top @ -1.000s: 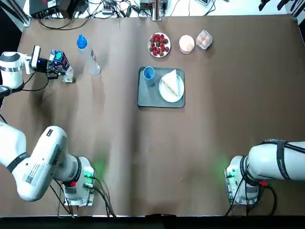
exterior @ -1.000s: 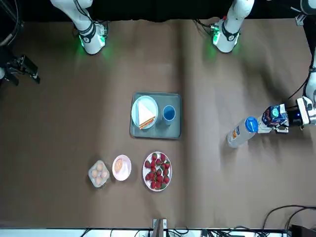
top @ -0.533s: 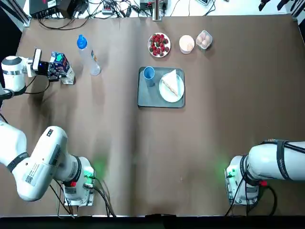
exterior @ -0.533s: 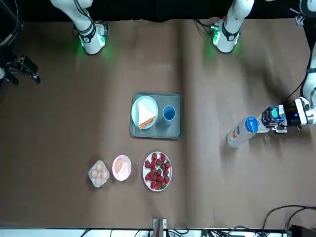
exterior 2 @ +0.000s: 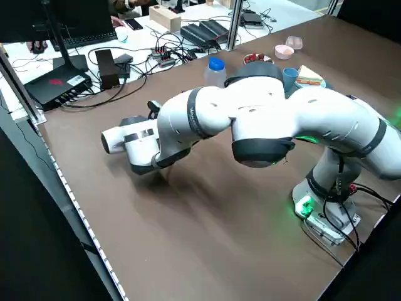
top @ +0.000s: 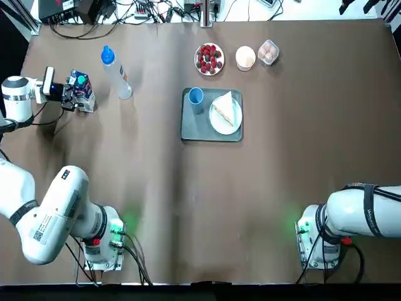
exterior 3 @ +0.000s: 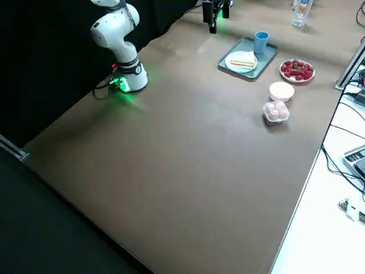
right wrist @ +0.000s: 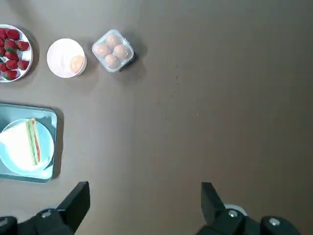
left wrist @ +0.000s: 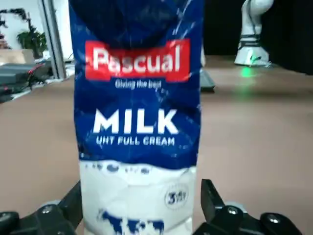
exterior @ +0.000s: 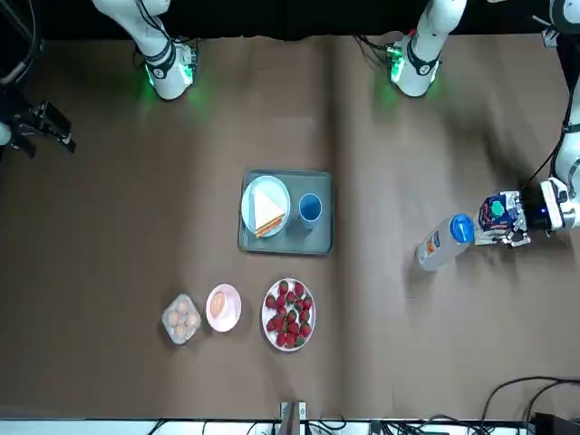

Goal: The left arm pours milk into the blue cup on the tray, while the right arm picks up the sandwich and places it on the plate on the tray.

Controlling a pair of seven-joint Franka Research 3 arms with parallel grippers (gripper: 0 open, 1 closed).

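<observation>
The tray (top: 200,128) is being taken as the landmark. The milk (top: 80,88) is being kept upright on the table (top: 188,200) well off to the tray's left in the top view, just beside the clear bottle (top: 116,73), which is standing between carton and tray. The left gripper (top: 70,95) is being held at the carton's far-from-tray side. In the left wrist view its fingers (left wrist: 76,200) are being shown spread on either side of the carton (left wrist: 137,112), with a small gap visible at the one finger; no firm pinch can be confirmed.

The blue cup (top: 195,96) is being carried on the tray's far-left corner. The plate (top: 225,114) is sitting on the tray right beside the cup, and the sandwich (top: 227,110) is already lying on the plate.

The right gripper (exterior: 36,127) is being held high, well away from the tray, out over the table's right side. Its fingers (right wrist: 78,198) are being kept spread wide with nothing between them.

Beyond the tray's far edge, a dish of strawberries (top: 208,58), a small bowl (top: 245,58) and an egg box (top: 268,52) are being lined up in a row.
</observation>
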